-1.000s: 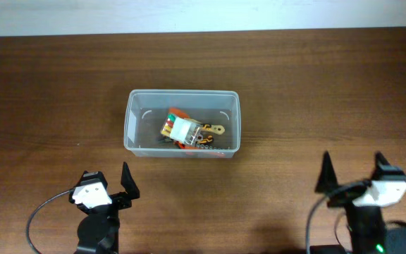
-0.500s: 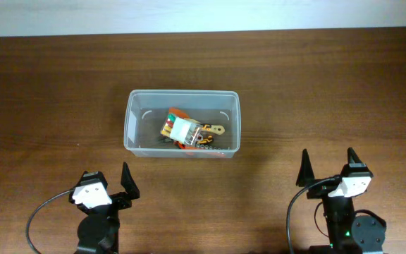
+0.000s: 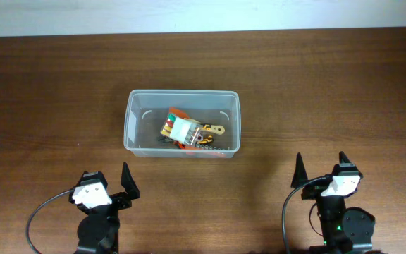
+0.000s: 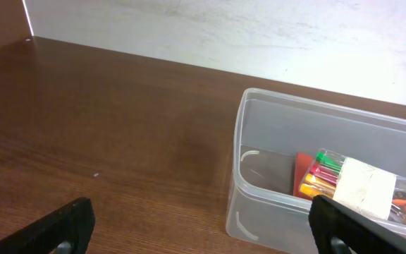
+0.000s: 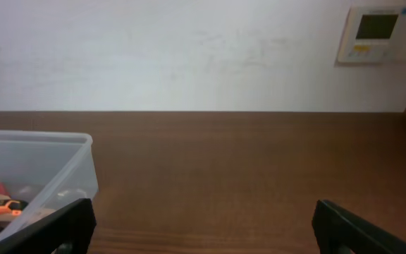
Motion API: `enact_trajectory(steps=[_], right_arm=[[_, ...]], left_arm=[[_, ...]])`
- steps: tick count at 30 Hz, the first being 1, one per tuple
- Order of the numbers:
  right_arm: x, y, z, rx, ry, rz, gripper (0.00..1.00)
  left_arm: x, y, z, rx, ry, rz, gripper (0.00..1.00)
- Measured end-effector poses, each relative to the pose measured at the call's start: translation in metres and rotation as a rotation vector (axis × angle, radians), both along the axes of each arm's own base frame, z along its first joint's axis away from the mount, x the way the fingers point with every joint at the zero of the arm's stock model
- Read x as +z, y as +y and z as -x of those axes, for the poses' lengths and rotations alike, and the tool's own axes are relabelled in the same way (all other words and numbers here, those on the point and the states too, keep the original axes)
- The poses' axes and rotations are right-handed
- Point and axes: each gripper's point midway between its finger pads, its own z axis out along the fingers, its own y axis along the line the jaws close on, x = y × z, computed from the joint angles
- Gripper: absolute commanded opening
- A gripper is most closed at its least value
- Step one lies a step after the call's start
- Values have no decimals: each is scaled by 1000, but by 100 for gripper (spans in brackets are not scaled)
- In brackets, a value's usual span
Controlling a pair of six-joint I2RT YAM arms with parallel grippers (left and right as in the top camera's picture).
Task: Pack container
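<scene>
The translucent container (image 3: pixel 182 92) holds a small box (image 3: pixel 182 128) of green, yellow, red bits; the table (image 3: pixel 330 85) is brown wood-grain.

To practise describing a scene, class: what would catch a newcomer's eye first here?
The clear container in the middle of the wooden table stands out, holding a small clear box of coloured bits and orange items. At the near edge, the left claw and right claw sit open and empty, apart from it.
</scene>
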Motion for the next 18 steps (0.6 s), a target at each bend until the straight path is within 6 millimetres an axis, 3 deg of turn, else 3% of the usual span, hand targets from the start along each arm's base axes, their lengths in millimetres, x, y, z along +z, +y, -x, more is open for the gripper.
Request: enact_trajectory(steps=[6, 18], right_arm=[[-17, 1, -3, 2, 26, -21, 99], [-26, 1, -6, 1, 16, -25, 99]], left_arm=[[0, 0, 0, 0, 0, 0, 99], [0, 0, 0, 0, 0, 0, 99]])
